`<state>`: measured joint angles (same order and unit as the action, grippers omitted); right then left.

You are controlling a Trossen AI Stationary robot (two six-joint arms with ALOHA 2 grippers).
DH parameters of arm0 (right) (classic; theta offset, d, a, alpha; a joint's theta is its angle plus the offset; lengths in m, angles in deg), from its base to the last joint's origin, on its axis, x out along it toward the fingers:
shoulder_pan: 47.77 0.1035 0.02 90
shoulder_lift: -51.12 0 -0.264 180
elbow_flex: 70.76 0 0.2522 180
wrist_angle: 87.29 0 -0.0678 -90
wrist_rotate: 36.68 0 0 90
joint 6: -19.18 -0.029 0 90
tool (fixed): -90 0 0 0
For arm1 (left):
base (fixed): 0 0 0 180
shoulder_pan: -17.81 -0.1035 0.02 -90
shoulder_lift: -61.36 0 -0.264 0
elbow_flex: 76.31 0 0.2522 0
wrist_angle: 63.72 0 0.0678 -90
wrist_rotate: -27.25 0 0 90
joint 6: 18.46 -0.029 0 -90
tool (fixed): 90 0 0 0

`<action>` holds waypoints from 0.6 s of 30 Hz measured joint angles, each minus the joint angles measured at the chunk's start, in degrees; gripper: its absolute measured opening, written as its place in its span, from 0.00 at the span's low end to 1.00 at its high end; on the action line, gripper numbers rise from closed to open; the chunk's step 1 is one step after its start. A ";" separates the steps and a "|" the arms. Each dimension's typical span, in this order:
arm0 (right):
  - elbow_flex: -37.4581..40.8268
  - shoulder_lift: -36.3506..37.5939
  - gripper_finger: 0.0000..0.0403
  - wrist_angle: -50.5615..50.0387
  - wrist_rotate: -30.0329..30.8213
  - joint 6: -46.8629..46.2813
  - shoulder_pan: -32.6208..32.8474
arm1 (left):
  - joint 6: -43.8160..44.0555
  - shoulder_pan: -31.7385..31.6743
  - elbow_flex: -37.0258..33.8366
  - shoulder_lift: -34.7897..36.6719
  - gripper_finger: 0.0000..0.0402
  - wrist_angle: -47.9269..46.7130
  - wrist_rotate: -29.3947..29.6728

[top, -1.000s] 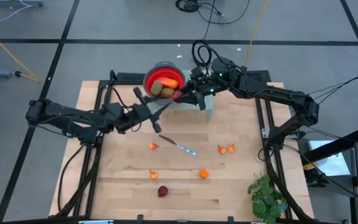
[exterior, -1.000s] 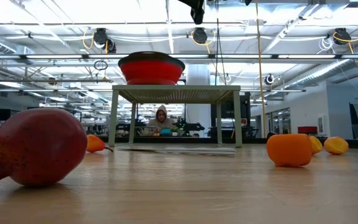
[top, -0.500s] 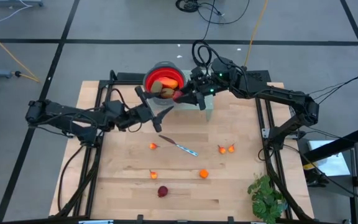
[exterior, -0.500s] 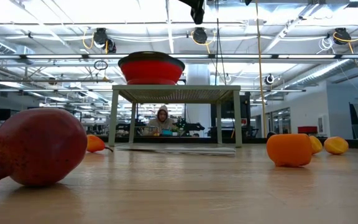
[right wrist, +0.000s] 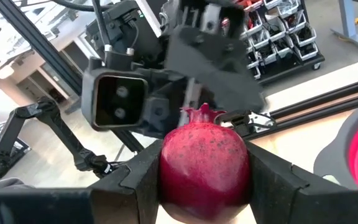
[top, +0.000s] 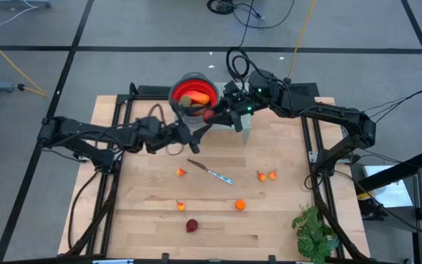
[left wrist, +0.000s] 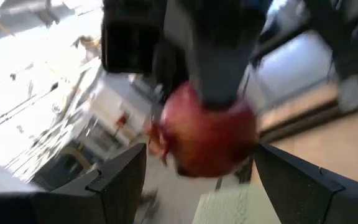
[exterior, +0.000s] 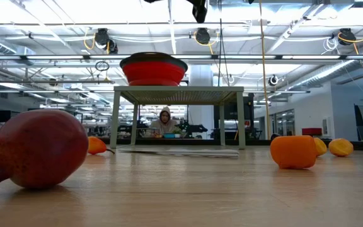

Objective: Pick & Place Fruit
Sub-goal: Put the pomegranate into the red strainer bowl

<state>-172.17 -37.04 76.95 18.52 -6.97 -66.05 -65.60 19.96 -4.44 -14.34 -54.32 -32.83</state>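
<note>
Both arms reach toward the red bowl (top: 193,93). The right end effector (right wrist: 204,180) pinches a dark red pomegranate (right wrist: 204,163), crown pointing at the left end effector (top: 189,136). The left end effector is spread wide.

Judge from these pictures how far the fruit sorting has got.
Done: some fruit already lies in the red bowl. In hand: the right gripper holds a dark red round pomegranate beside the bowl; the left gripper is open. Left: small orange pieces and another dark red fruit on the wooden table.
</note>
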 joint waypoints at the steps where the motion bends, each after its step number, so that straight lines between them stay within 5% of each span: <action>1: 0.00 0.00 0.44 0.00 0.00 -0.12 0.00 | -0.59 -0.05 0.85 -0.58 0.74 -0.92 0.35; 18: 0.00 0.07 0.44 -1.44 -1.51 0.00 0.02 | -4.27 0.33 4.25 -1.69 0.74 -2.53 -5.79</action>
<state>-172.17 -36.97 75.52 17.01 -6.97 -66.03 -69.87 20.29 -0.19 -16.03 -56.85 -38.62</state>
